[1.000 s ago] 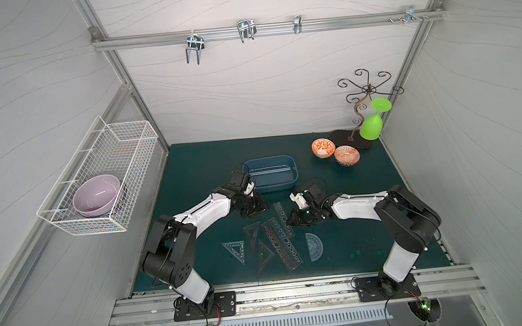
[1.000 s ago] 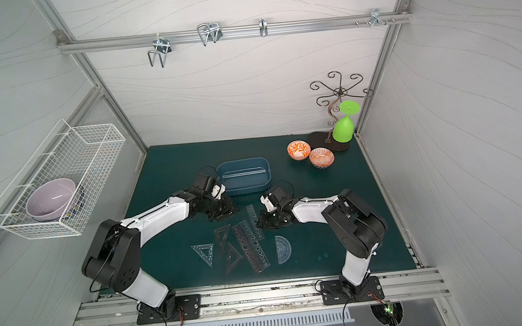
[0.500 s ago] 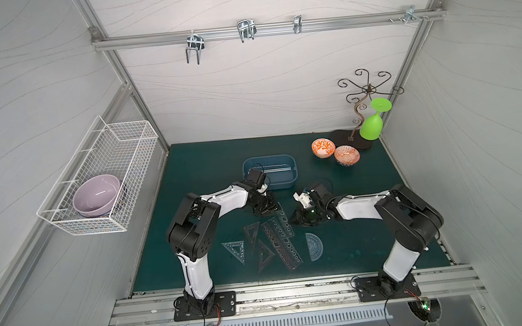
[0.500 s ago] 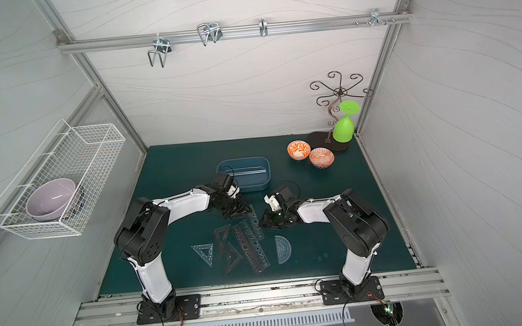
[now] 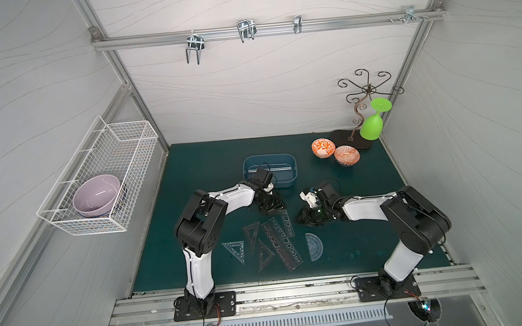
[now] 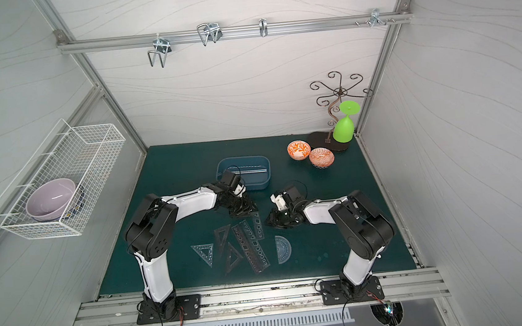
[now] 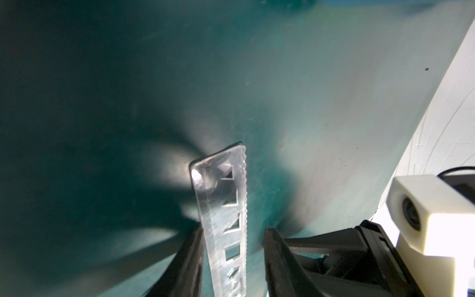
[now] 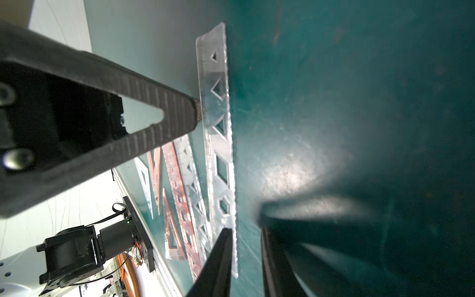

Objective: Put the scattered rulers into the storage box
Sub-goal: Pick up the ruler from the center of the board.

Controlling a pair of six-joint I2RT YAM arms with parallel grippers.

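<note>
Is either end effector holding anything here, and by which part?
Nothing appears gripped. The clear stencil ruler lies flat between the left end effector's open jaws; the right end effector stands open near its other end.

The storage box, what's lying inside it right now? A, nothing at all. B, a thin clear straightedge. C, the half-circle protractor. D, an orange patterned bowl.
B: in both top views a thin clear straightedge lies along the floor of the storage box, while the half-circle protractor lies out on the green mat.
</note>
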